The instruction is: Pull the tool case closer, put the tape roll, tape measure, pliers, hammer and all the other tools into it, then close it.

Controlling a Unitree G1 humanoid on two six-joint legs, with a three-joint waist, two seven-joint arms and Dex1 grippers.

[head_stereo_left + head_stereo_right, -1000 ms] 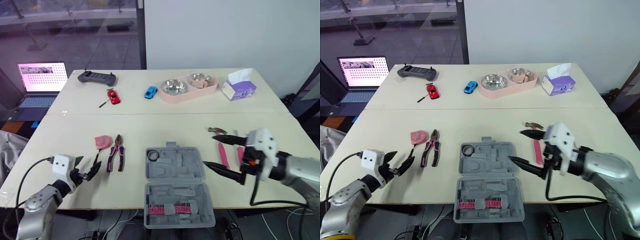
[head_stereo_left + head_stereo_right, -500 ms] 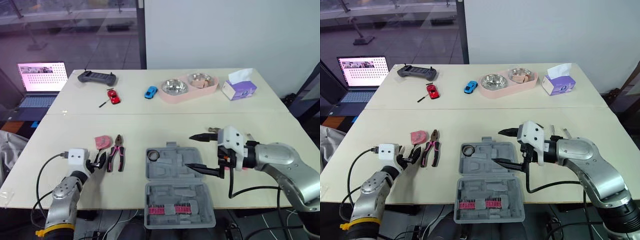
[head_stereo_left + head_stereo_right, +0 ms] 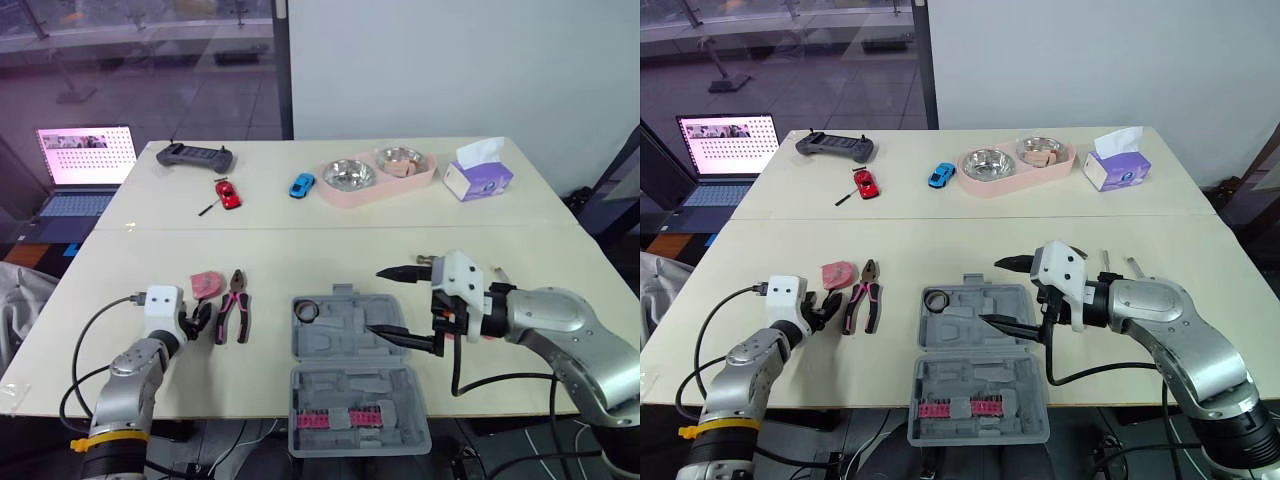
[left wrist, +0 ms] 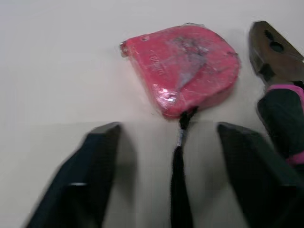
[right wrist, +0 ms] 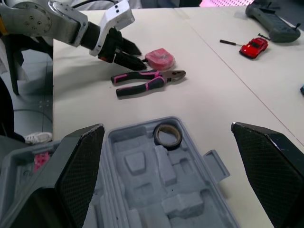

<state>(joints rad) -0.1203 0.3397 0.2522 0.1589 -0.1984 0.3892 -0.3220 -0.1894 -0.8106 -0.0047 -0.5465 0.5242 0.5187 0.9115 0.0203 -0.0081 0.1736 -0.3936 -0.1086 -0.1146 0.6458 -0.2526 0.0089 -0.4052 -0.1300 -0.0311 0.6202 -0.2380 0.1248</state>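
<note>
1. Lowered left tool (image 3: 826, 306), spread, just short of tape measure (image 4: 185, 66), cord (image 4: 178, 166) between its fingers (image 4: 95, 161).
2. Pliers (image 3: 862, 295) just beside it, long axis along its fingers, nose pointing away.
3. Right tool (image 3: 990, 291) gaping wide above open tool case (image 3: 975, 375); tape roll (image 5: 167, 135) inside, ahead of it.

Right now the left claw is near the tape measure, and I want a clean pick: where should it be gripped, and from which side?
Grip the tape measure by its pink body, across its width, not by the black strap. It lies flat with the strap trailing toward the open left claw, so come in from that strap side, staying clear of the pliers beside it.
</note>
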